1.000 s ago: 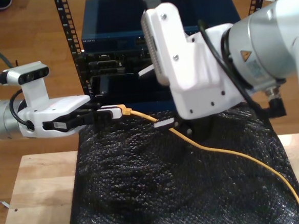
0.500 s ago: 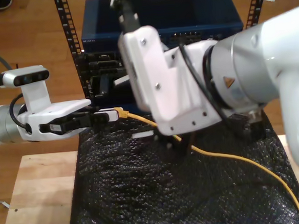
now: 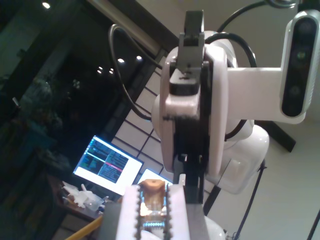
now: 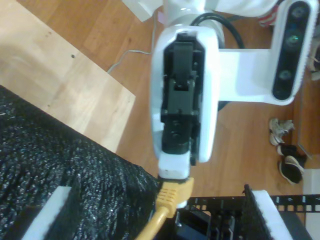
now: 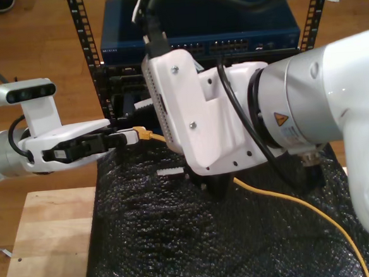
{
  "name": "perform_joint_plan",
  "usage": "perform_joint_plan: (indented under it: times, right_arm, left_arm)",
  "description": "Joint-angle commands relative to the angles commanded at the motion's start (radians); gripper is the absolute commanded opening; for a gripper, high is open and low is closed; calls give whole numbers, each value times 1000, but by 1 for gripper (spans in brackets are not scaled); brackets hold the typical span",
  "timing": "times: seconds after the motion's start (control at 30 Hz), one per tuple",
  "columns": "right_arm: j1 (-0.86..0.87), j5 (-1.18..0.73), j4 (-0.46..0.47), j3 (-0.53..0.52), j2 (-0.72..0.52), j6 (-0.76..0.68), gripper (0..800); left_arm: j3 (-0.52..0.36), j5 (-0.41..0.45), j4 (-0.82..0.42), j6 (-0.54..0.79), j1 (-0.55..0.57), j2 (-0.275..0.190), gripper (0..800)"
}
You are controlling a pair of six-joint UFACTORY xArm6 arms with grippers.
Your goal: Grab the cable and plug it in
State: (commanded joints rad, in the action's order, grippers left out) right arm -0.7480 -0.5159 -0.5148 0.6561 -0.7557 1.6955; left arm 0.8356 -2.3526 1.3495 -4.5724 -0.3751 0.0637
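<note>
My first gripper (image 5: 130,136) pinches thin yellow-orange network cable (image 5: 290,199) by plug, 9 o'clock in ext. view; my second gripper (image 4: 160,220): grip state unclear.

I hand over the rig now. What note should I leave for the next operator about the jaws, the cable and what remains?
My first gripper: jaws shut on the cable just behind its plug.
My second gripper: jaws open, holding nothing, above the black mat.
The cable trails across the mat toward the exterior view's lower right.
Done: cable grabbed.
Left: the plug sits in front of the rack, not yet in a port.
</note>
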Motion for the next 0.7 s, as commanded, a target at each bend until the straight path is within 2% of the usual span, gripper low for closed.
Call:
perform_joint_plan:
  times: [0.1, 0.27, 0.6, 0.7]
  right_arm:
    - [-9, 28, 0, -6, 0, -2, 750]
    - [-12, 37, -3, -6, 2, -3, 660]
    - [-18, 58, -3, -29, 9, -5, 642]
    - [-18, 60, -3, -31, 11, -5, 576]
  left_arm:
    - [-2, -5, 0, -14, 0, 17, 25]
    - [-5, -5, 0, -48, 0, 38, 25]
    - [-6, -6, -2, -57, -2, 55, 33]
    - [-8, -6, -2, -61, -2, 55, 33]
